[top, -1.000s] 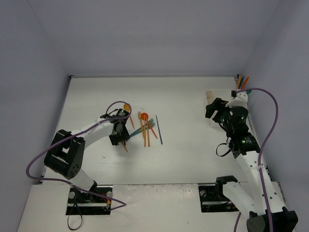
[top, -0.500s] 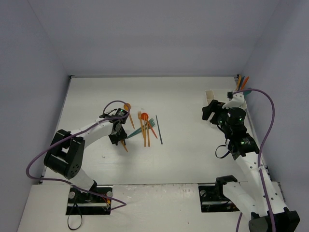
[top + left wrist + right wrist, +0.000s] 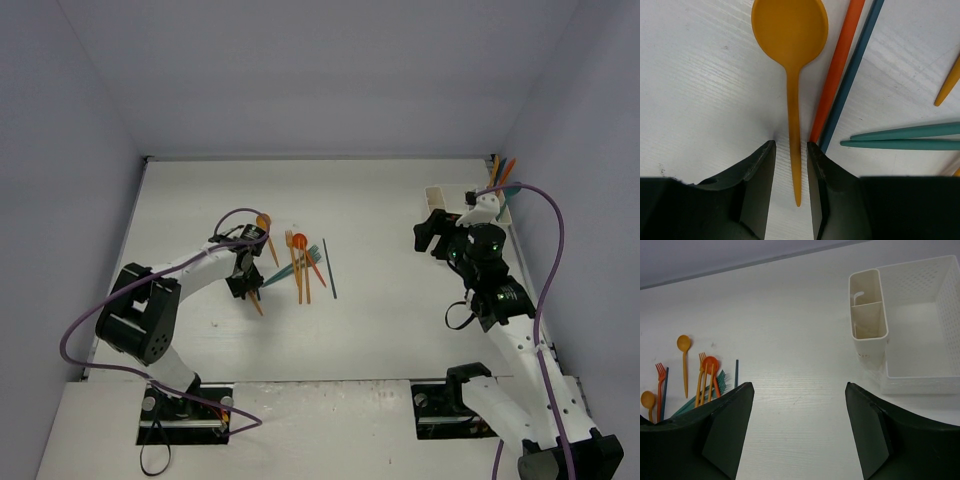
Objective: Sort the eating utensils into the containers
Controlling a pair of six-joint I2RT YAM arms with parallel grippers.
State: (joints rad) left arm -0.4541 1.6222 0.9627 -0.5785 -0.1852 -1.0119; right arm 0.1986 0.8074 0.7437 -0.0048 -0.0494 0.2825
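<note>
Left wrist: spoon (image 3: 790, 30) handle lies within left gripper (image 3: 790, 146).

- white table (image 3: 400, 250): flat matte surface carrying all items.
- loose utensils (image 3: 298, 265): orange, red-orange and teal, lying flat in one cluster left of centre, several overlapping.
- orange spoon (image 3: 790, 30): lies flat beside a red-orange handle (image 3: 837, 75) and a teal handle (image 3: 851, 75).
- white holder (image 3: 867, 342): upright at far right, against a white perforated basket (image 3: 920, 386).
</note>
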